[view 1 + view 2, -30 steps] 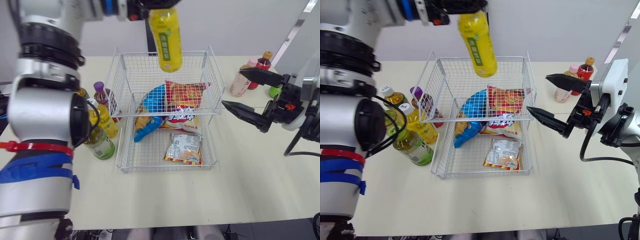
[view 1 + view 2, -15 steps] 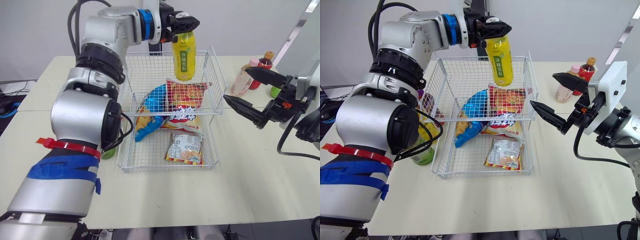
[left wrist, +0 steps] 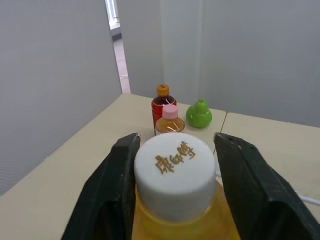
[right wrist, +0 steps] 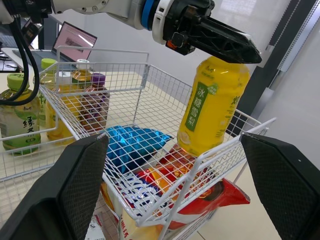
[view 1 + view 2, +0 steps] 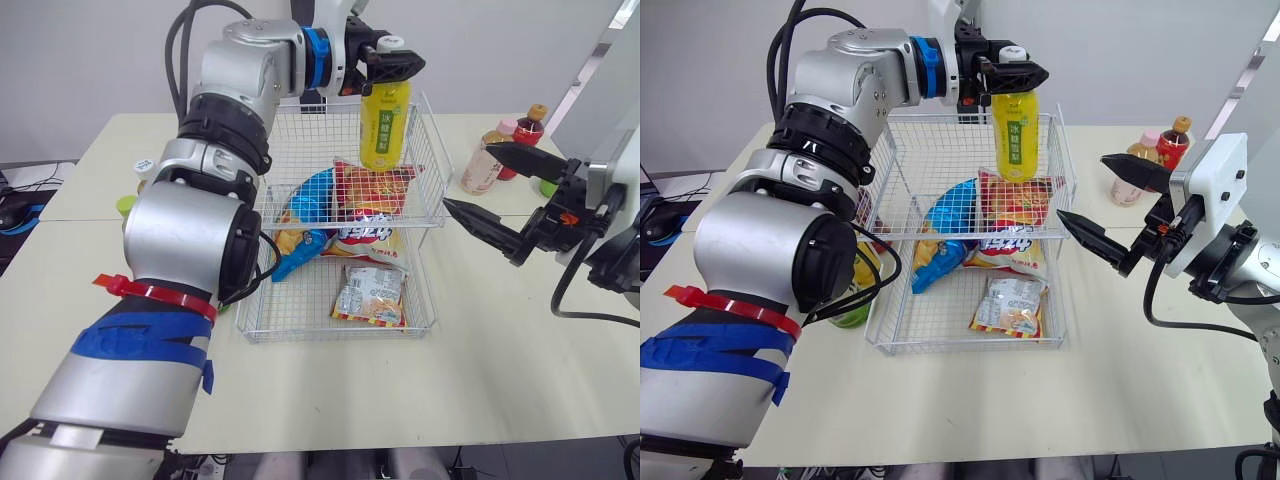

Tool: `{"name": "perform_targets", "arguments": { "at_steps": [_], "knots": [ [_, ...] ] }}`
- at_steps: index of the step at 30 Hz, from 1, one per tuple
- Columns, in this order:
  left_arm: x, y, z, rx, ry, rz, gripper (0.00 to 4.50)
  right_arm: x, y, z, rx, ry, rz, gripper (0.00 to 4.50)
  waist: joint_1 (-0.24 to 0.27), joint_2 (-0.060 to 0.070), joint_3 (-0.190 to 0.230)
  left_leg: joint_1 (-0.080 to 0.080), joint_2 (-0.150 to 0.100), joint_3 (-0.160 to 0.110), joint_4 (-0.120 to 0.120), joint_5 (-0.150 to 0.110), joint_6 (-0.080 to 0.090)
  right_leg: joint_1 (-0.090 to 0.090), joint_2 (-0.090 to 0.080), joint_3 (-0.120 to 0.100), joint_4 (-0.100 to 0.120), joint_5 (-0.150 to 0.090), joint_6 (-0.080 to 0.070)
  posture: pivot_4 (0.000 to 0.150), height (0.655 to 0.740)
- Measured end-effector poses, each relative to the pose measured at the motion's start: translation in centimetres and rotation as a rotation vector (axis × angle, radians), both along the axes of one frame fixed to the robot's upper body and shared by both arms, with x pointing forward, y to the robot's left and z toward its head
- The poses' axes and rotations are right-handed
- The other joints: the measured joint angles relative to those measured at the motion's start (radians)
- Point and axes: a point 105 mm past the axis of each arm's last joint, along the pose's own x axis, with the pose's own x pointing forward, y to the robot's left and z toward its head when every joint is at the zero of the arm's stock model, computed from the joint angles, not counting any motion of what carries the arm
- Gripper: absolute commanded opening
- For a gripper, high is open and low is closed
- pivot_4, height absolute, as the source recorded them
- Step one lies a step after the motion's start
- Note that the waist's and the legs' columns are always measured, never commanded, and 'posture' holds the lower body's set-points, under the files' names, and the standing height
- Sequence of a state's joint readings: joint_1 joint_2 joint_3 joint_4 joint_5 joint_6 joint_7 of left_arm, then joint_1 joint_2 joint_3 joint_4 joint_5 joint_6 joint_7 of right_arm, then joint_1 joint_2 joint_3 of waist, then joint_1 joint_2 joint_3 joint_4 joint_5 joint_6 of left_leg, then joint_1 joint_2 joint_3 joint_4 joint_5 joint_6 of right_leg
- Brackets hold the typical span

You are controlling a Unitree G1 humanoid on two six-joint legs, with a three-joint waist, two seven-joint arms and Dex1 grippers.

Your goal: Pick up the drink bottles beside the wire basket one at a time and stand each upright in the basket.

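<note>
Through the head camera you see the left gripper (image 5: 386, 62) letting go of the yellow bottle's white cap (image 5: 388, 44), jaws opening on both sides. The bottle stands upright in the far half of the wire basket (image 5: 300, 135), toward the right, just over a red snack bag (image 5: 372, 185). You cannot tell if it touches the bag. The right gripper (image 5: 468, 178) is just right of the basket, jaws wide and holding nothing.

In the left wrist view, the two fingers (image 3: 112, 192) are opening on either side of the cap. Beyond it a red bottle (image 3: 163, 102) and a pink-capped bottle (image 3: 170, 120) stand on the table (image 3: 60, 200).

In the right wrist view, that gripper's own fingers (image 4: 80, 185) stand far apart. The yellow bottle is inside the basket wires. More bottles (image 4: 17, 115) stand outside the basket, on its left.
</note>
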State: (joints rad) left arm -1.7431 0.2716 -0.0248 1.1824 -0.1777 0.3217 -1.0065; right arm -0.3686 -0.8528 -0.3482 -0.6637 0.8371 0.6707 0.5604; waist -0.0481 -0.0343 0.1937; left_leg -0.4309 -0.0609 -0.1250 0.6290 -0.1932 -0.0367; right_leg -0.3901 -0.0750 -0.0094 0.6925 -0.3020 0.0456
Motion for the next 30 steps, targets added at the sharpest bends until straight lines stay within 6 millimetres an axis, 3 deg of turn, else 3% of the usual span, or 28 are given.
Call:
{"name": "perform_targets", "arguments": {
  "at_steps": [3,12,18,23,30],
  "knots": [
    [-0.3,0.4,0.7,-0.016,-0.009,-0.016,4.48,0.0,0.0,0.0,-0.002,0.0,0.0,4.5,-0.002,0.0,0.0,0.0,0.0,0.0,0.0,0.0,0.0,0.0,0.0,0.0,0.0,0.0,0.0,0.15,0.74],
    [-1.9,5.0,3.1,0.006,-0.055,-0.034,4.48,0.1,0.0,0.1,-0.013,0.001,0.014,4.5,-0.006,0.0,0.0,0.001,0.0,-0.001,0.0,0.0,0.0,0.0,0.0,0.0,0.002,0.0,0.0,0.15,0.74],
    [-3.0,12.8,1.3,0.002,0.026,0.123,4.48,0.3,0.4,0.3,-0.047,0.015,0.068,4.5,-0.019,0.001,0.0,0.003,0.003,-0.005,0.0,0.0,0.0,0.0,0.003,0.001,0.004,0.0,0.0,0.15,0.74],
    [-5.9,16.8,1.6,-0.022,0.006,0.253,4.48,0.3,1.4,0.1,-0.083,0.034,0.16,4.5,-0.01,0.001,0.0,0.003,0.003,-0.007,0.001,0.0,0.0,0.0,0.003,0.002,0.004,0.0,0.0,0.15,0.74],
    [-9.9,25.3,-1.1,0.011,-0.013,0.57,4.48,1.2,1.9,0.1,-0.129,0.053,0.256,4.5,-0.009,0.002,0.0,0.005,0.003,-0.007,0.0,0.0,0.0,0.001,0.003,0.002,0.004,0.0,-0.001,0.15,0.74]
  ]
}}
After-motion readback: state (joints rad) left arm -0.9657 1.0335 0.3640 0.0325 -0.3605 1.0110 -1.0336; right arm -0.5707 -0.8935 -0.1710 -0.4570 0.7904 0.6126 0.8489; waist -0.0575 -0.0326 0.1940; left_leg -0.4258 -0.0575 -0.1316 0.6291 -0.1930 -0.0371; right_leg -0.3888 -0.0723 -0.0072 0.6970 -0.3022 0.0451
